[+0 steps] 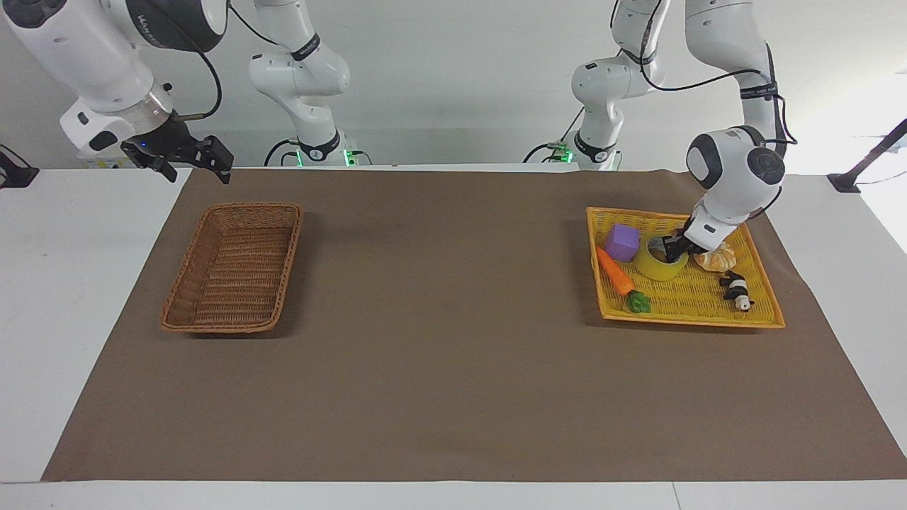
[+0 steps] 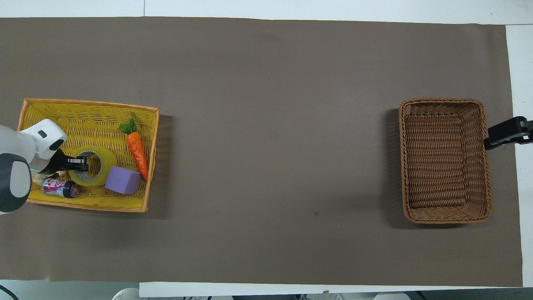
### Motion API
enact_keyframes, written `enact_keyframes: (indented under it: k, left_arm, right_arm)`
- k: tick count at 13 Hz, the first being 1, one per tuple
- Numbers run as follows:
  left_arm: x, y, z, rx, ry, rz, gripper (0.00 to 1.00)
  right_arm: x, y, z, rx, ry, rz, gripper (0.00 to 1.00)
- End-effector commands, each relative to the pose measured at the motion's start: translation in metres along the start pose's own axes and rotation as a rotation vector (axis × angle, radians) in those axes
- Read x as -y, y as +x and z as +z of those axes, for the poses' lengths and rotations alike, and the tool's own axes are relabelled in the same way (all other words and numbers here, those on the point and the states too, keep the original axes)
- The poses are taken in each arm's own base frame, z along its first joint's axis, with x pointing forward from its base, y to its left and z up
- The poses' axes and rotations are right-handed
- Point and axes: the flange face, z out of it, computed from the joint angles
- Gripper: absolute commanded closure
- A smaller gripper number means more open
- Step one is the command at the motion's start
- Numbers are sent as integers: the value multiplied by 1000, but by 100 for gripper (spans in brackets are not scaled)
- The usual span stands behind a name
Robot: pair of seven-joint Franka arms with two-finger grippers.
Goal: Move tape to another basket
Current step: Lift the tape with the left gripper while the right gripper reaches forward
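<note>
Tape (image 1: 660, 263), a glossy yellow ring, is pinched by its wall in the left gripper (image 1: 674, 247).

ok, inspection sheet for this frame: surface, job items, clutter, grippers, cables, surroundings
Surface: brown mat over a white table.
Job's things: tape in the yellow tray; basket at the right arm's end, nothing in it.
Clutter: carrot, purple block, can, bread piece and a small black-and-white figure, all in the tray.
Grippers: left gripper shut on the tape's wall, one finger inside the core; right gripper waits open near the basket.
Cables: black cables along both arms.
Surroundings: white wall; black mount at the table edge.
</note>
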Motion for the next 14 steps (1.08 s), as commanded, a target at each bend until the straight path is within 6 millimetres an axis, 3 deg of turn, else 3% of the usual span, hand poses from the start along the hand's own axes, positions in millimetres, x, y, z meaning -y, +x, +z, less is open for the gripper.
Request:
enact_keyframes:
  k: [1,3,5,8,11,12,14]
  left_arm:
    - [-15,31,-74,26,-18,34,100]
    - [-65,32,-134,53,-54,41,100]
    - [-122,19,-167,79,-134,-34,100]
    - [-224,-1,-171,86,-187,-39,100]
    - [-302,-24,-174,71,-232,-20,100]
    - [-318,-31,-176,42,-239,-37,100]
    - [-323,-32,-176,51,-258,-110,100]
  right_arm:
    - [-1,-5,1,-14,-10,-20,0]
    - [-1,-5,1,-14,-10,-20,0]
    - [-1,-5,1,-14,-10,-20,0]
    - [-1,-5,1,-14,-10,-20,0]
    - [-1,-5,1,-14,-10,-20,0]
    - [-1,-5,1,-14,-10,-20,0]
    - [-1,-5,1,-14,-10,-23,0]
